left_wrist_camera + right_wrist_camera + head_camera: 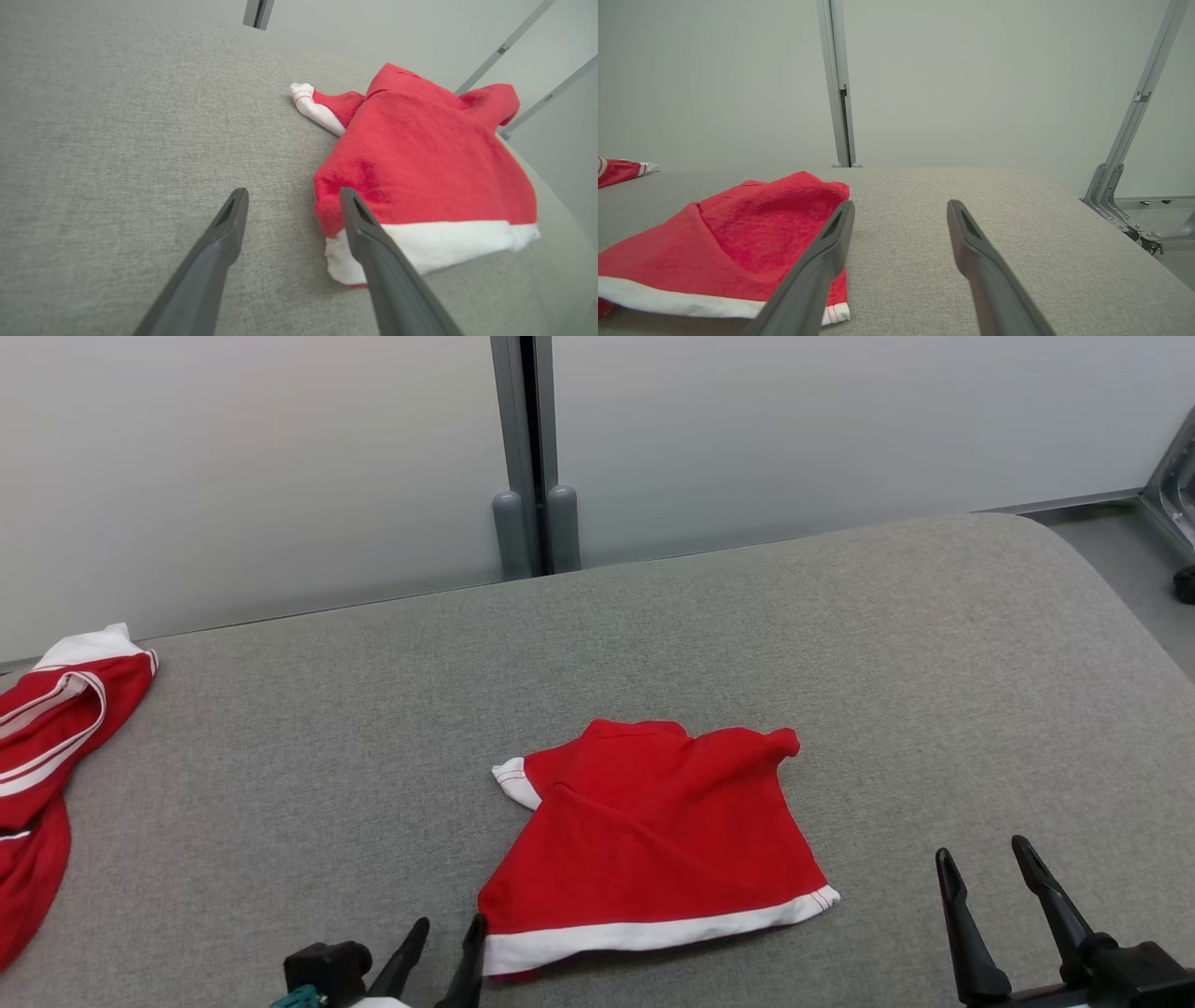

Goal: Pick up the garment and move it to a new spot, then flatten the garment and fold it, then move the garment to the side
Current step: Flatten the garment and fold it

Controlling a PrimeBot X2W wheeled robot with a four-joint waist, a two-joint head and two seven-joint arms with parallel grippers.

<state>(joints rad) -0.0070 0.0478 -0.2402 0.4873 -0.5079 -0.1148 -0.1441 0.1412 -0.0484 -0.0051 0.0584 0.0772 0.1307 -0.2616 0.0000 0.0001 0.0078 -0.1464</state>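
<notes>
Garment: a small red garment (653,831) with a white band along its near edge lies in a loose, part-folded heap a little right of the middle of the table, towards the near side; one white-cuffed sleeve sticks out to the left.
Table: a wide grey fabric-covered top (840,635), rounded at its far right corner.
Left gripper: the left gripper (450,926) sits low at the near edge, fingers spread apart with nothing between them; its right finger is at the garment's near left corner, over the white band. I cannot tell whether it touches the cloth.
Right gripper: the right gripper (981,849) is to the right of the garment and clear of it, fingers spread wide and holding nothing, pointing across the table.
Other clothing: a second red piece with white stripes (47,737) is bunched at the far left edge of the table, well apart from the garment.
Backdrop: pale frosted panels (233,476) behind the table, joined by a grey metal post (534,457); a metal frame (1134,140) stands off the right end.
</notes>
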